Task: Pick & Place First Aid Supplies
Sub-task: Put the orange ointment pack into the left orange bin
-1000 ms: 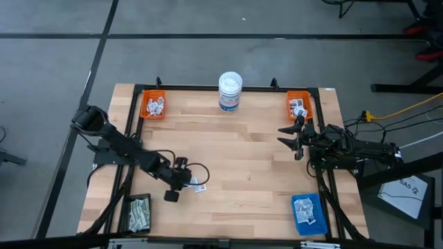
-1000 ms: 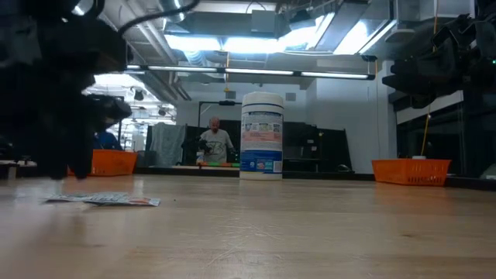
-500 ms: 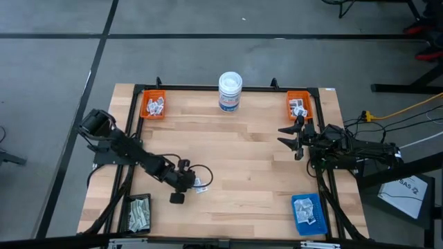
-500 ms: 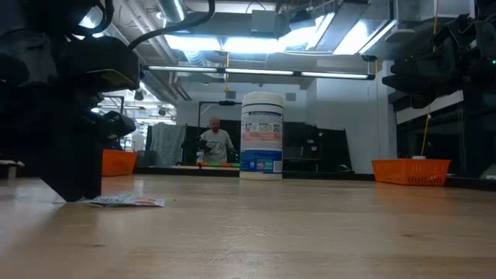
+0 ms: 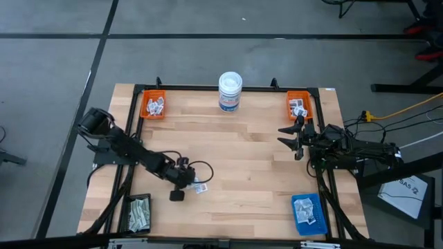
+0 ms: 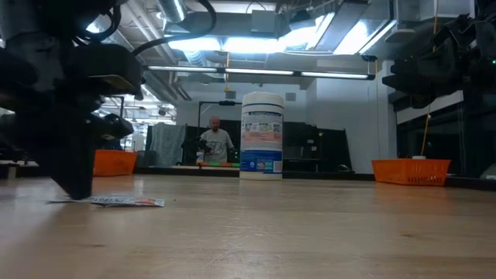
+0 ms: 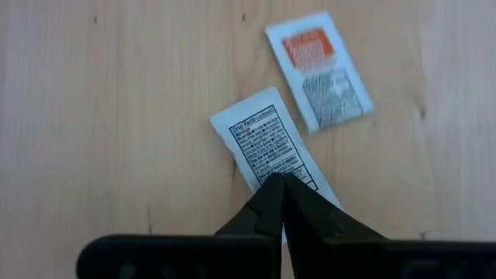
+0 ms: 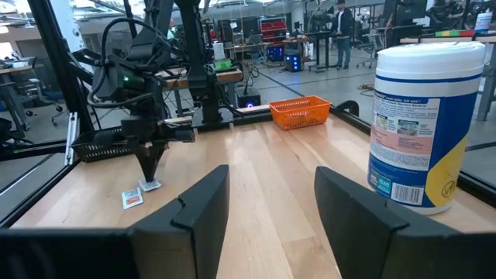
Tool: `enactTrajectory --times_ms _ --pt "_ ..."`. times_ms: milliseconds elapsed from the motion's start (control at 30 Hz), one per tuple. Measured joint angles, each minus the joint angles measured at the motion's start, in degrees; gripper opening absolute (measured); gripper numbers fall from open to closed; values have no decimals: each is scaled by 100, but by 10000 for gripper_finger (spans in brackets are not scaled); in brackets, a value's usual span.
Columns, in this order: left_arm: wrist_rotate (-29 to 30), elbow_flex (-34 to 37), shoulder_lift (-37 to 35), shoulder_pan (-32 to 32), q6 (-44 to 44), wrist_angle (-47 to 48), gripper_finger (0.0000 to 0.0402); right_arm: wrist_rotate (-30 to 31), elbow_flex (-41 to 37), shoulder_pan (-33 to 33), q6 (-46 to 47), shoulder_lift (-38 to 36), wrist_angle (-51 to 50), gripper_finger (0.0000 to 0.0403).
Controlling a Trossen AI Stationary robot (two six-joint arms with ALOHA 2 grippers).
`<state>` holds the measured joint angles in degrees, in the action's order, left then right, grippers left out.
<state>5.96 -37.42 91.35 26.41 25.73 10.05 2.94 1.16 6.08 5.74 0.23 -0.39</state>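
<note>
Packet (image 7: pixel 269 145) pinched by left gripper (image 7: pixel 280 184) on table (image 7: pixel 116 116).

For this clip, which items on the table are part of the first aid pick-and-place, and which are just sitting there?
Part of the job:
- black-print packet, pinched by the left gripper
- orange-print packet beside it
- orange trays
- blue tray
- black tray

Just lying about:
- white tub

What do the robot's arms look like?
Both arms are dark, nearly black, built of jointed sections. The left arm has a thin black cable looping near its tool, whose two fingers taper to points. The right arm carries cables too, and its tool has two broad, flat dark fingers.
</note>
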Motion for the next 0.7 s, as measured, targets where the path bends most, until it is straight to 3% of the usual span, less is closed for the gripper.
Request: enactTrajectory --times_ms 433,700 --pt "135 -161 -903 7 -14 806 7 0 0 -1 -1 1 -1 191" --pt "-128 -165 -964 7 441 876 77 0 0 -1 0 1 -1 191"
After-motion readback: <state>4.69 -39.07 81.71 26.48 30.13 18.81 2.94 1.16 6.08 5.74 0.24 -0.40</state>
